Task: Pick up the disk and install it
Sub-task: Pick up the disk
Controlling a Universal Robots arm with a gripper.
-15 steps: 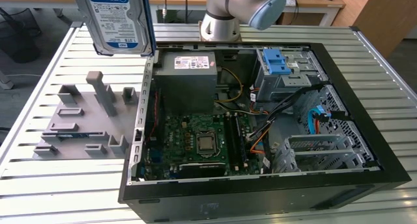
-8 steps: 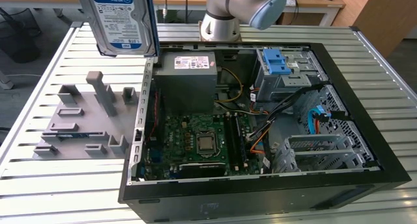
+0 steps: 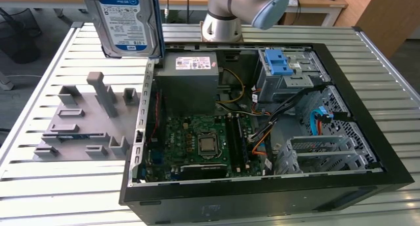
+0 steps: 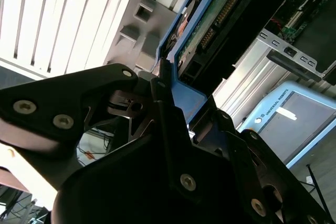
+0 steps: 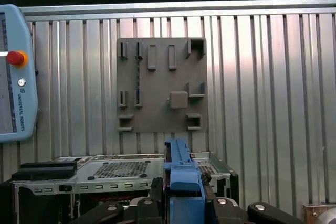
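The flat silver metal disk (image 3: 125,21), likely rigid, weighty and shock-sensitive, hangs upright above the open black computer case's (image 3: 262,196) far left corner in the exterior view, the gripper's (image 5: 185,205) black fingers (image 5: 157,195) clenched on its blue plastic rail frame (image 5: 181,171), a sound hold.

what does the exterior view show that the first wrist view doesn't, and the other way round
Exterior view adds: the disk's printed label face, plus the motherboard and power-supply box inside the open case.
First wrist view adds: the teach pendant with its red button, and the gripper shut on the disk's blue rail.
Shared: the disk, the grey fixture plate, the slatted table, the case.
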